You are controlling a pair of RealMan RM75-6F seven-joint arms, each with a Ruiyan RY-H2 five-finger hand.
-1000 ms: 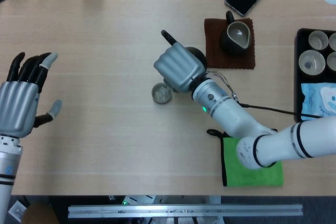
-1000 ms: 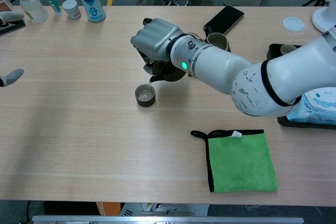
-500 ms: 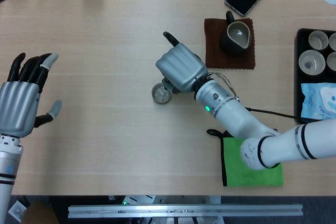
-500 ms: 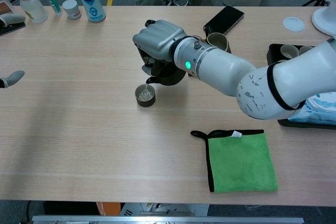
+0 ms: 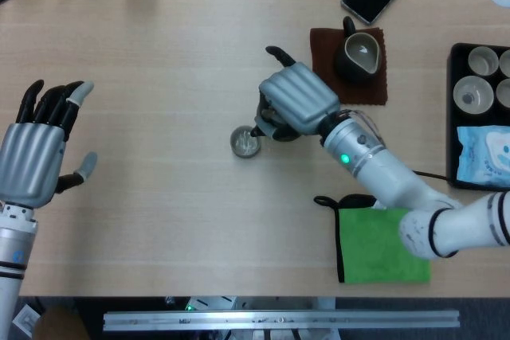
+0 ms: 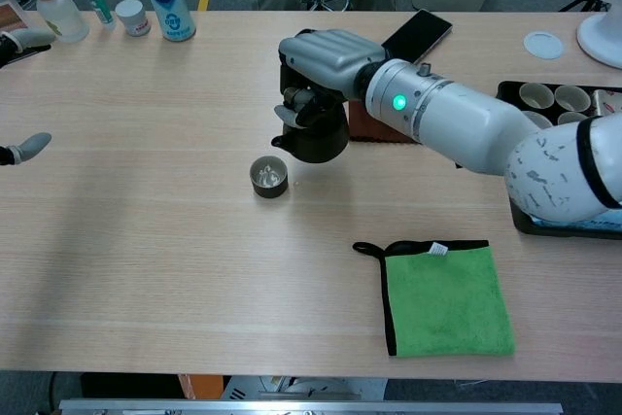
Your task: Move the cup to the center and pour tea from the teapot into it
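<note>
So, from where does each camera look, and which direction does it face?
Head view: high above, looking straight down on the wooden table; shows the open left hand and the right hand.
Chest view: lower, looking forward across the table; shows the right hand gripping the dark round teapot.
Both share the small grey cup and green cloth.

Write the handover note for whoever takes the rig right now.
Right hand grips the teapot, held roughly upright beside the cup, spout clear of it.
Left hand is open and idle at the table's left edge.
The cup stands mid-table with liquid showing inside; how full cannot be judged.
Done: cup centred, tea poured.
Left: set the teapot down; the brown mat behind it, where a pitcher stands, looks like the spot.
</note>
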